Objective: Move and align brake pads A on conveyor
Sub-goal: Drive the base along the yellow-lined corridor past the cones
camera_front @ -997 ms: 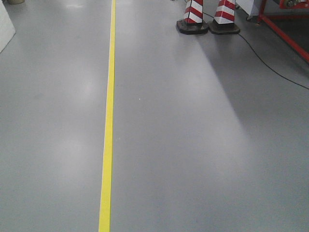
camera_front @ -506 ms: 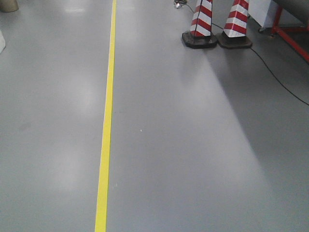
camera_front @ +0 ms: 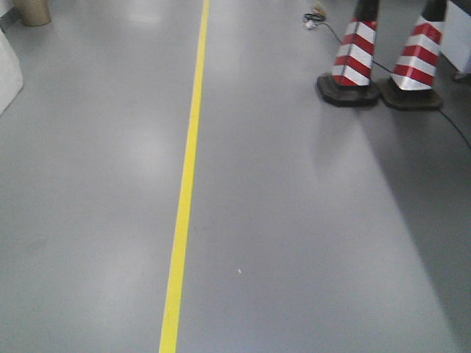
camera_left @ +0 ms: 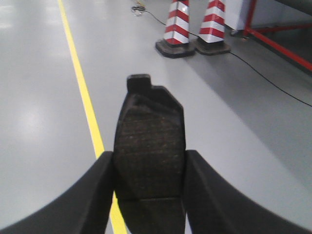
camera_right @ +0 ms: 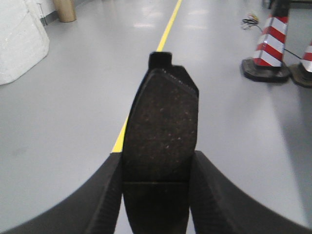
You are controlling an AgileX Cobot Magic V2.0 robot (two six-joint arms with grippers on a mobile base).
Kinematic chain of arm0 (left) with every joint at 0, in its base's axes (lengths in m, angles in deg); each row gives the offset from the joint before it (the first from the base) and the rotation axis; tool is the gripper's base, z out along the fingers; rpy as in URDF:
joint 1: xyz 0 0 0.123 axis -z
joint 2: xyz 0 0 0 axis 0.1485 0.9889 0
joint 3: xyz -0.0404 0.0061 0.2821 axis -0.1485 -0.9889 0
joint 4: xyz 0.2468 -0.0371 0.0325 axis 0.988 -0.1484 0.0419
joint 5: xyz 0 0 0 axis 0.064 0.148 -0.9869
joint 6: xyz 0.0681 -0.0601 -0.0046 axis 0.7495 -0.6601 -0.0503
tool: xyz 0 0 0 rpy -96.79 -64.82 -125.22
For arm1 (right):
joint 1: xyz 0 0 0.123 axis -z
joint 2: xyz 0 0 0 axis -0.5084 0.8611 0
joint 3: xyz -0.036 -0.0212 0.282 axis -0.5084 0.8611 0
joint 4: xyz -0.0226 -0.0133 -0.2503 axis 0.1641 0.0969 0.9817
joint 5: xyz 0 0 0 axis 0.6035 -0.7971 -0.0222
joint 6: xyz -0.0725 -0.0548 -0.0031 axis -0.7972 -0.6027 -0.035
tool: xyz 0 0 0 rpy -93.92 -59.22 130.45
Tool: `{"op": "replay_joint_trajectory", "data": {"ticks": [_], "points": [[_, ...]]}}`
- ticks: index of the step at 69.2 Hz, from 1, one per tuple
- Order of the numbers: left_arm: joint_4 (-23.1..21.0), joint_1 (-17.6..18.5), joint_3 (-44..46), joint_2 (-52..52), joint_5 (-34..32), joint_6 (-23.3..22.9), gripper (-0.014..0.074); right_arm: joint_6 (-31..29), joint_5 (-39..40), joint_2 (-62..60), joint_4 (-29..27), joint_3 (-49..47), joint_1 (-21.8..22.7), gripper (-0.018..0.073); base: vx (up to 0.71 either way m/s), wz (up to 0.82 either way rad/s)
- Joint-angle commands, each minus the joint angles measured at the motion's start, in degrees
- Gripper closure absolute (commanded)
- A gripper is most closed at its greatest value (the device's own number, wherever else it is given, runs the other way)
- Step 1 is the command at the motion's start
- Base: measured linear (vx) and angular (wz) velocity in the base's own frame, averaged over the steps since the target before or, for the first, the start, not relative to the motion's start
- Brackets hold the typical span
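A dark brake pad [camera_left: 149, 146] with a centre groove juts forward from my left gripper [camera_left: 149, 180], whose black fingers are shut on its sides. My right gripper [camera_right: 158, 180] is likewise shut on a second brake pad [camera_right: 163, 131], its speckled grey-brown face up and a black tab at its far end. Both pads hang above the grey floor. The conveyor is out of view in every frame. Neither gripper shows in the front view.
A yellow floor line [camera_front: 185, 184] runs ahead. Two red-and-white striped cones [camera_front: 353, 62] [camera_front: 416, 70] stand at the right with a black cable [camera_front: 335, 29] trailing past them. A red frame [camera_left: 278, 46] lies far right. A white wrapped bulk [camera_right: 22, 41] and a tan cylinder [camera_front: 33, 11] sit at the left.
The front view has shifted: the cones have slid down and right, the yellow line has moved right, so the base is rolling forward and turning left.
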Motion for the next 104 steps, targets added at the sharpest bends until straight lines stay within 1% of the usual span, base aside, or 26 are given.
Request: {"op": "replay_joint_trajectory", "data": {"ticks": [1, 31, 104], "points": [[0.53, 0.27, 1.35, 1.25, -5.52, 0.04, 0.0603, -0.46, 5.61, 0.49, -0.09, -1.84, 0.17, 0.0562, 0.79, 0.31], [0.53, 0.27, 1.35, 1.25, -5.52, 0.04, 0.0603, -0.46, 5.55, 0.49, -0.09, -1.84, 0.17, 0.0562, 0.78, 0.14], [0.53, 0.27, 1.35, 1.25, -5.52, 0.04, 0.0603, -0.46, 5.54, 0.49, -0.09, -1.84, 0.17, 0.0562, 0.78, -0.07]]}}
